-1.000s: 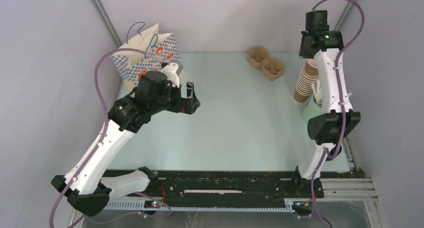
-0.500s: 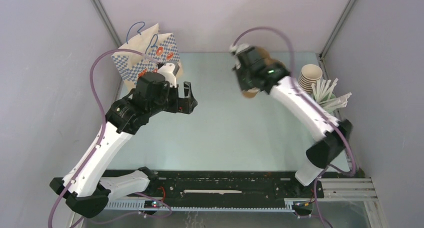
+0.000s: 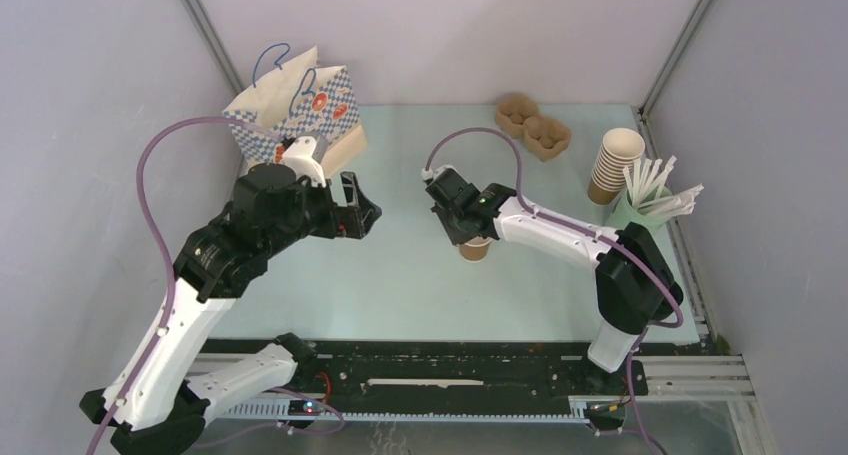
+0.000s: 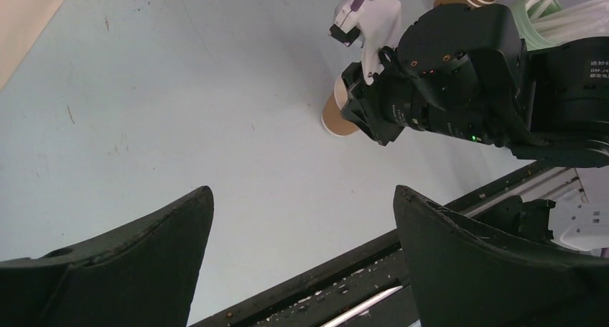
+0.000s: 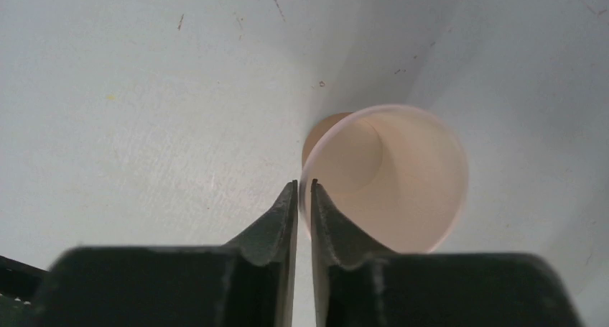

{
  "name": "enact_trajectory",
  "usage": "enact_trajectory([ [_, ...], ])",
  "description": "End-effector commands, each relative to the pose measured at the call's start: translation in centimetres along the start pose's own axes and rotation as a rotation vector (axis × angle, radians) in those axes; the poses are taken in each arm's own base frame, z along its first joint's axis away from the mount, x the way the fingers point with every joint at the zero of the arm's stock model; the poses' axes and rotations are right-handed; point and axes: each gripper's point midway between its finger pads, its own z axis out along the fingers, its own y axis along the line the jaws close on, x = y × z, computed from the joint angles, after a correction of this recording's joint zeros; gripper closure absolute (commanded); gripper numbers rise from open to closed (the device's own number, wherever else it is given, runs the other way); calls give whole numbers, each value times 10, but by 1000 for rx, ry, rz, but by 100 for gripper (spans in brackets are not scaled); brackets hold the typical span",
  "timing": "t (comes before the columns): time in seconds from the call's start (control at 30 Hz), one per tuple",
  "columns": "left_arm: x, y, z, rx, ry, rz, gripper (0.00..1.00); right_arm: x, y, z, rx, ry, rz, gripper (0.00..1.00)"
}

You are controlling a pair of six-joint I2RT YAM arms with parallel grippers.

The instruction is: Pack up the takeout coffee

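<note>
We're at cup placement: right gripper (image 5: 302, 188) pinches the rim of the lidless kraft-paper cup (image 3: 476, 251) standing upright mid table (image 3: 400, 295), left gripper (image 4: 301, 194) gapes empty nearer the left edge; next, we judge, let go and lift straight off without tipping it.

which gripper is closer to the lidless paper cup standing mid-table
Right. The right gripper pinches the rim of the paper cup from above; the left gripper hangs open well off to the cup's left, by the patterned bag, not touching the cup.
</note>
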Motion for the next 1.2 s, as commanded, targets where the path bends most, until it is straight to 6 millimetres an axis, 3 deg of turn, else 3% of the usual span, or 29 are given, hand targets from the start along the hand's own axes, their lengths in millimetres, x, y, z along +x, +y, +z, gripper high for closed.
enact_trajectory([
  [0.0,7,-4,0,23,15,-21,0,-24,6,-21,-5,-119,69,69],
  [0.07,7,-4,-2,30,13,-20,0,-27,1,-37,7,-118,78,50],
  [0.13,7,-5,-4,32,12,-18,0,-33,-9,-68,29,-130,110,39],
  [0.23,8,-5,-5,34,12,-19,0,-26,-46,-115,122,-135,208,35],
  [0.3,8,-5,-5,38,11,-24,0,-1,-86,-133,236,-105,346,35],
  [0.4,9,-8,-2,51,18,-30,0,58,-150,-144,457,-49,581,34],
  [0.6,10,-17,0,90,46,-30,0,154,-230,-161,781,54,914,33],
  [0.67,11,-19,0,101,53,-34,0,174,-244,-165,854,86,964,33],
  [0.73,12,-20,-1,109,60,-31,0,179,-254,-165,868,86,1005,33],
  [0.83,12,-21,-2,108,75,-12,0,190,-259,-161,897,125,1051,31],
  [1.03,12,-25,-4,123,101,7,0,232,-277,-148,1008,135,1239,29],
  [1.17,13,-28,-4,131,107,21,0,240,-279,-148,966,57,1371,32],
])
